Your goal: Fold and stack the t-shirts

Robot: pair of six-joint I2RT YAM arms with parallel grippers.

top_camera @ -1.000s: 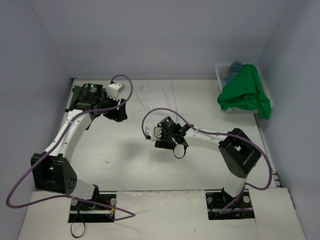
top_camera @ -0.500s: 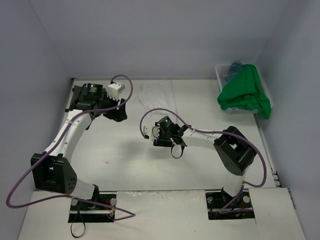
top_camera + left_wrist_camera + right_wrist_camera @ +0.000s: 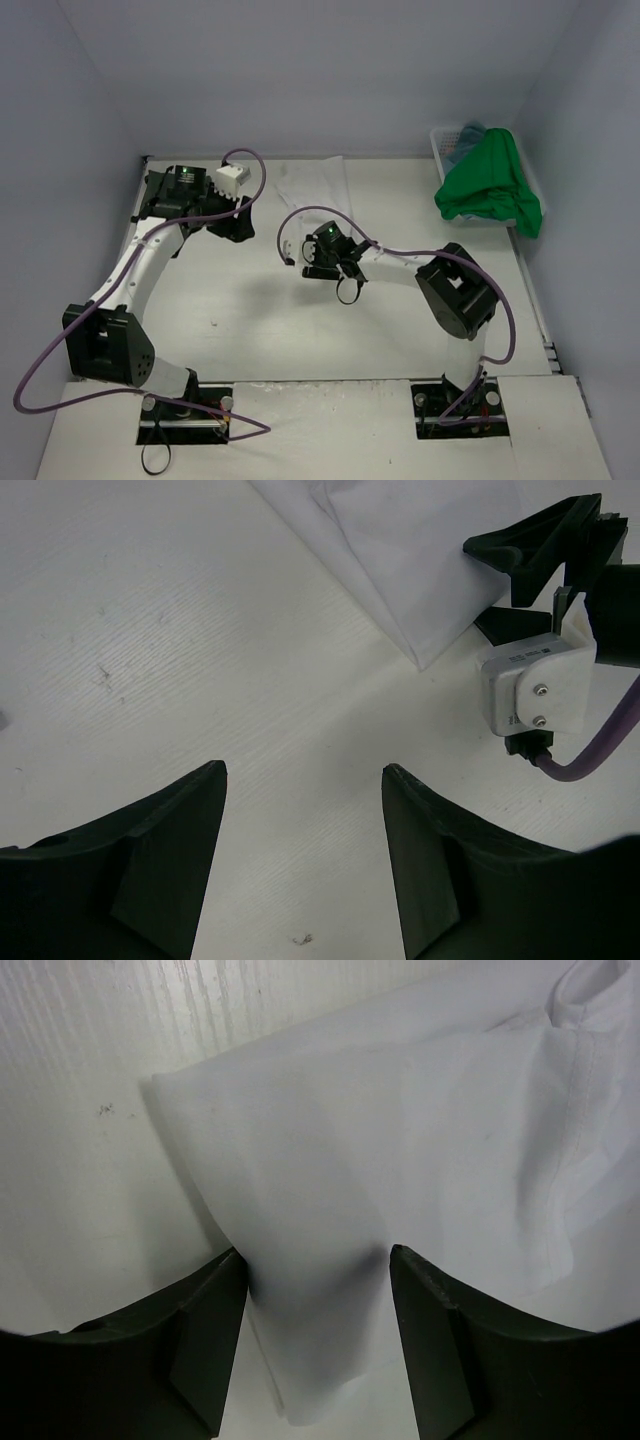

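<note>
On far-centre of table [image 3: 150, 630], white t-shirt [image 3: 430, 1140] lies spread. R gripper [image 3: 315, 1255] has jaws apart, straddling shirt's near edge, not pinched yet. L gripper [image 3: 302, 770] gapes over tabletop w/ nothing in it. Risk: R nips top layer only, so the fold drags crooked or slips.

- Bare table [image 3: 250, 310] is lying open between the two arms, giving wide passage.
- The left gripper [image 3: 305, 800] is hanging with jaws apart over bare board, nothing between them.
- The right gripper [image 3: 310, 1270] is standing over the near corner of the white t-shirt [image 3: 420, 550], with a ridge of cloth filling the gap between its spread jaws.
- The basket [image 3: 441, 150], with the bright green t-shirt [image 3: 488, 185] draping over it, is crowding the table's far right corner.
</note>
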